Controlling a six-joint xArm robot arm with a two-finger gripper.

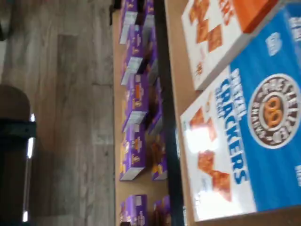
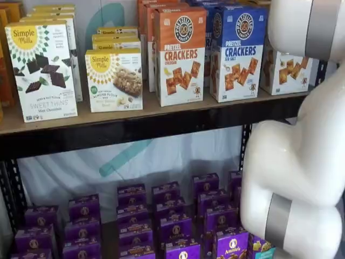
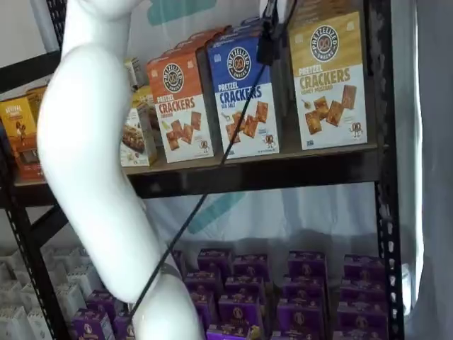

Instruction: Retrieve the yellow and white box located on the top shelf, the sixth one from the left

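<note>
The yellow and white box (image 3: 329, 79) stands at the right end of the top shelf (image 3: 283, 173), next to the blue-topped carton (image 3: 244, 95). In a shelf view only its white lower part (image 2: 285, 73) shows, behind my white arm (image 2: 296, 162). My gripper (image 3: 267, 34) shows only as black fingers with a cable hanging from the view's top edge, in front of the gap between the blue and yellow cartons. No gap or held box shows. The wrist view shows the blue carton (image 1: 254, 136) and the orange carton (image 1: 221, 33), not the yellow one.
An orange-topped carton (image 2: 180, 56) and white Simple Mills boxes (image 2: 43, 70) stand further left on the top shelf (image 2: 135, 127). Small purple boxes (image 2: 175, 224) fill the lower level. A black rack post (image 3: 386, 212) stands just right of the yellow box.
</note>
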